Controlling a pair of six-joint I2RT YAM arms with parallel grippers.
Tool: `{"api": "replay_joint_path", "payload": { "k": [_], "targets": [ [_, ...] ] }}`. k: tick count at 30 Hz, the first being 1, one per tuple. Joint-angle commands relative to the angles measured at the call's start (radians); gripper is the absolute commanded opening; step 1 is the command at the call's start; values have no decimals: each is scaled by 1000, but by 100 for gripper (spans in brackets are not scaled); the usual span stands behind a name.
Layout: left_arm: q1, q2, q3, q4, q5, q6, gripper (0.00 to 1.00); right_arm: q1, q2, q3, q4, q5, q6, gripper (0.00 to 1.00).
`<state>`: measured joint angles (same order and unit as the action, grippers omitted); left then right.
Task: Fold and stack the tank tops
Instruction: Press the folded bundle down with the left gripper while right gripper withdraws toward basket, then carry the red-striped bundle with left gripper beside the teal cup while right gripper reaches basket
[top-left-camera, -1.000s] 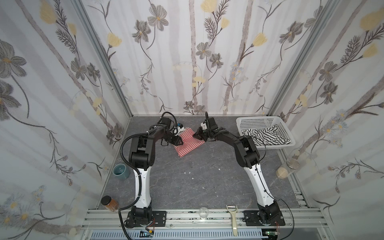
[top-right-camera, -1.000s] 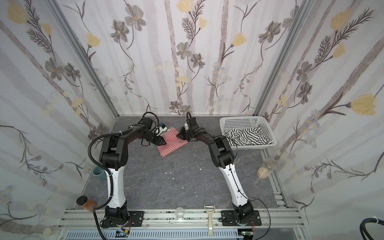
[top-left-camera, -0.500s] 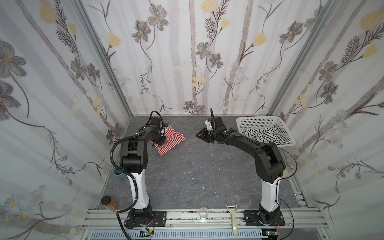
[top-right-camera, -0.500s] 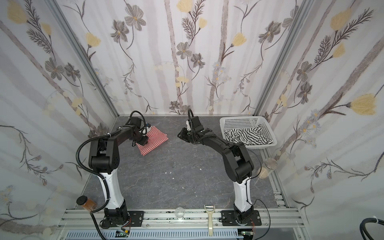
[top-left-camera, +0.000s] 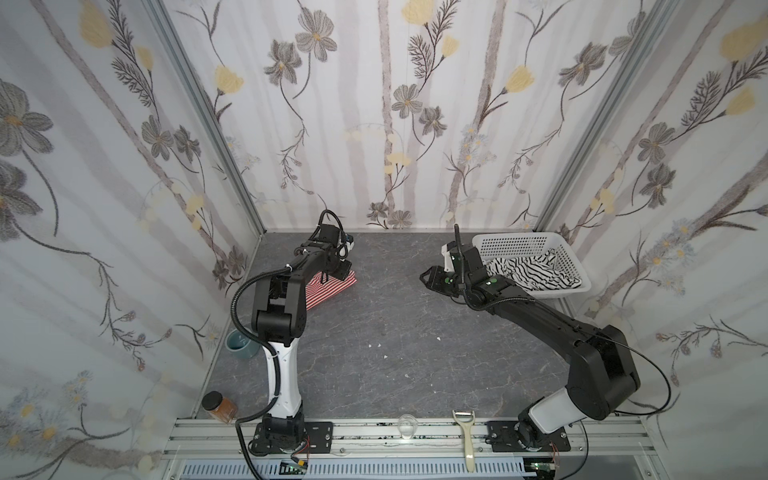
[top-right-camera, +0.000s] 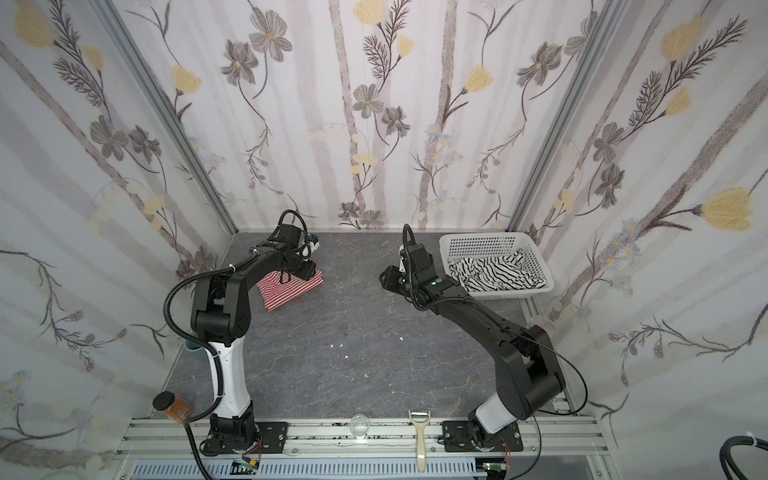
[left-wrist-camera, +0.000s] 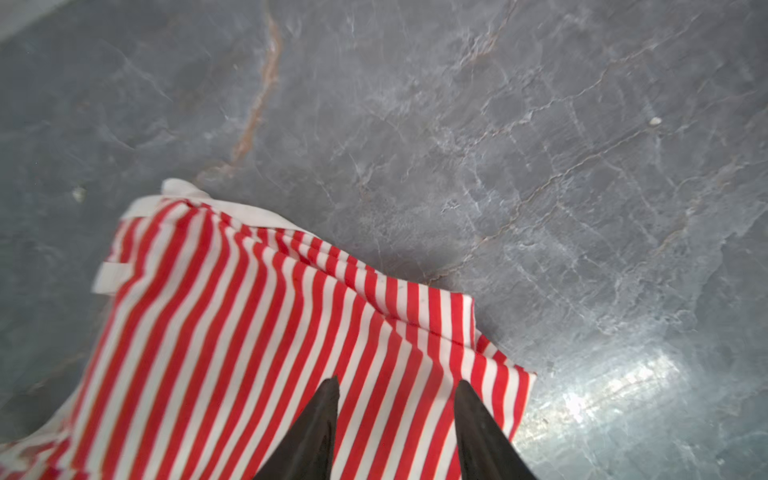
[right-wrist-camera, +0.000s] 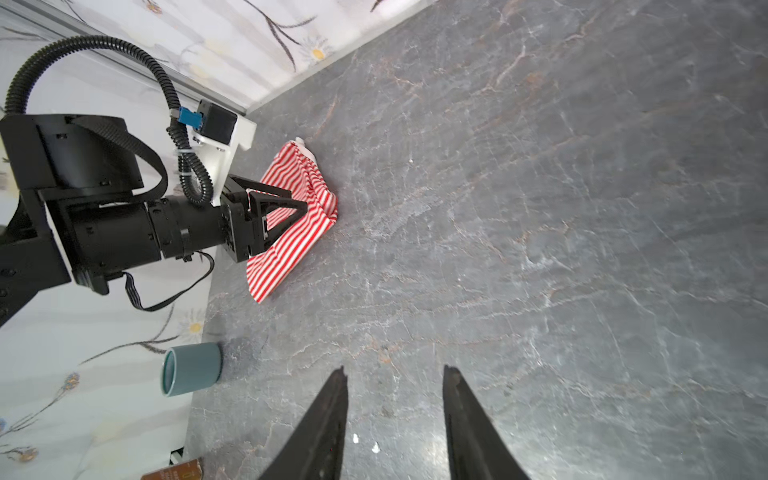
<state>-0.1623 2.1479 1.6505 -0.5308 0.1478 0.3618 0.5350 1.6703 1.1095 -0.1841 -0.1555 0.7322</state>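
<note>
A grey veined tabletop (top-left-camera: 395, 332) is enclosed by floral walls (top-left-camera: 374, 104). Since the earlier frame, the red-striped tank top (left-wrist-camera: 249, 332) is shifted leftward. The left gripper (left-wrist-camera: 397, 381) and right gripper (right-wrist-camera: 395, 369) (withdrawn, empty) are parted.

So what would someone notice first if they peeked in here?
Probably the red-and-white striped tank top, folded at the far left of the table, with the left gripper open over it. Next, the zebra-striped top heaped in the white basket at the far right, while the right gripper hangs open over the table.
</note>
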Motion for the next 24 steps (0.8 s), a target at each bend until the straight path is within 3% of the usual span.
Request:
{"api": "replay_joint_path", "payload": {
  "k": [1, 17, 24],
  "targets": [
    [-3, 2, -23, -5, 27, -26, 47, -9, -59, -66, 28, 50, 5, 40],
    [141, -313, -491, 24, -9, 132, 46, -10, -199, -195, 33, 54, 31, 41],
    [172, -322, -540, 22, -28, 282, 43, -11, -240, -232, 50, 55, 59, 41]
  ]
}}
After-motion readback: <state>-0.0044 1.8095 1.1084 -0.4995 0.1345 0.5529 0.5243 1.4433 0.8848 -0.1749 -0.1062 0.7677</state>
